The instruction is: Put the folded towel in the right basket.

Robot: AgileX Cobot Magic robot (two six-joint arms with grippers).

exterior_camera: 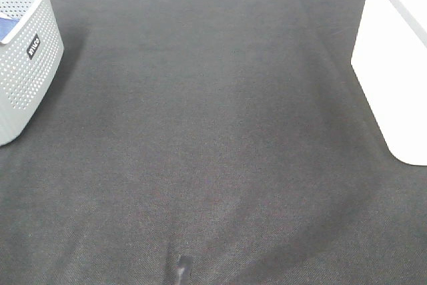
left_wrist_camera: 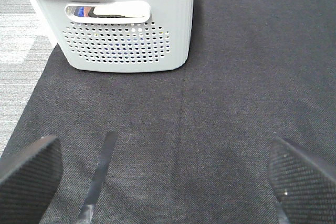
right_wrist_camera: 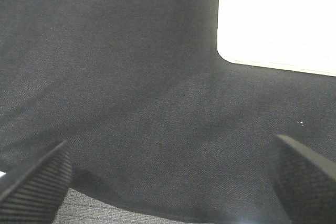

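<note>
Scanning all three views turns up no folded towel: not on the dark worktop point(exterior_camera: 213, 131), not in either claw. Only cloths visible are blue, white, dark and reddish ones inside the grey perforated basket point(exterior_camera: 23, 65), which isn't the target. The right basket point(exterior_camera: 393, 65) sits at the right edge of the worktop in the high view, cream wall and rounded corner also showing in the right wrist view point(right_wrist_camera: 273, 24). Left claw point(left_wrist_camera: 168, 177) is spread wide and empty, facing the grey basket point(left_wrist_camera: 126, 35). Right claw point(right_wrist_camera: 173, 182) is also spread wide and empty, well above the mat. My read: the step is locating the towel first. It may be inside the grey basket or off-frame, can't tell. To do it well: keep both claws apart, get eyes into the grey basket before committing, don't grab the blue cloth.
</note>
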